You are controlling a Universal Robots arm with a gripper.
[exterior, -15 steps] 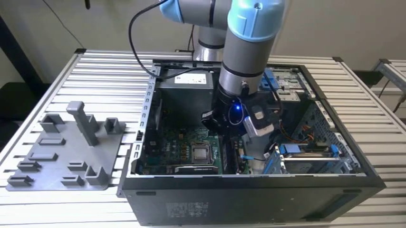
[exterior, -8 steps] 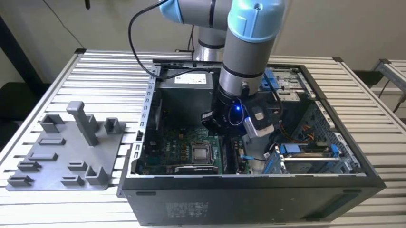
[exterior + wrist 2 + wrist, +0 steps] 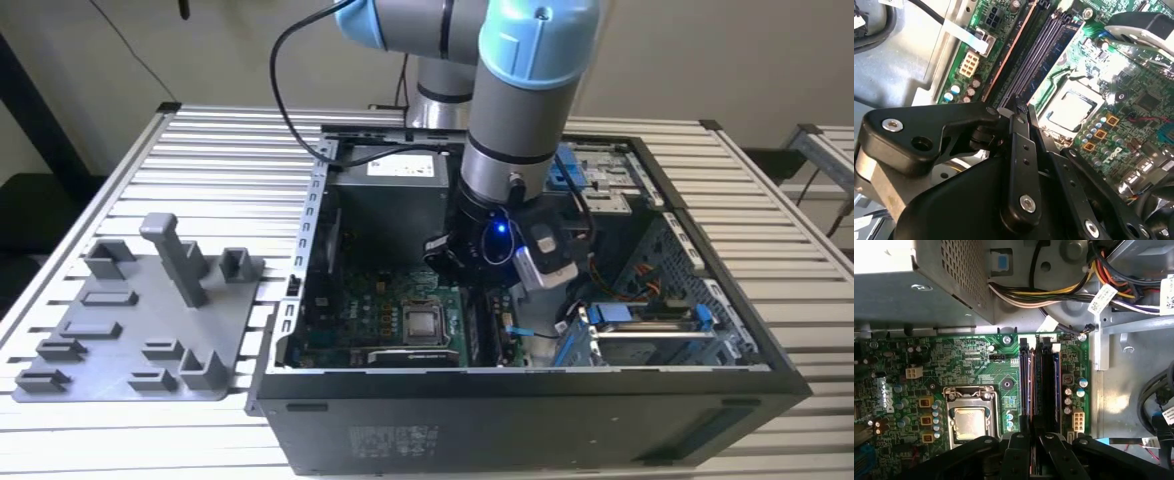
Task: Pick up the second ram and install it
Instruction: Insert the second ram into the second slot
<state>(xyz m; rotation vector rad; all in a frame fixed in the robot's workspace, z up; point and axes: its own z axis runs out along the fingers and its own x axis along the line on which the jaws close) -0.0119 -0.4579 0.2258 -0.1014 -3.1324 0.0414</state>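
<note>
Inside the open black computer case, the black tool is hovering over the green motherboard's slots, fingers pinched narrow on the thin blackish second ram; keeping it square to its slot seems wise.

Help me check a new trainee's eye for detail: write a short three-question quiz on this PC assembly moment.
1. True or false: the gripper hangs over the gray fixture plate outside the computer case.
2. In the first wrist view, what on the motherboard lies directly ahead of the gripper? A) the memory slots B) the processor socket C) the power supply cables
3. In the exterior view, on which side of the computer case does the gray fixture plate lie?

Key:
1. False; the gripper is inside the case, over the motherboard.
2. A
3. The exterior view's left.
</note>
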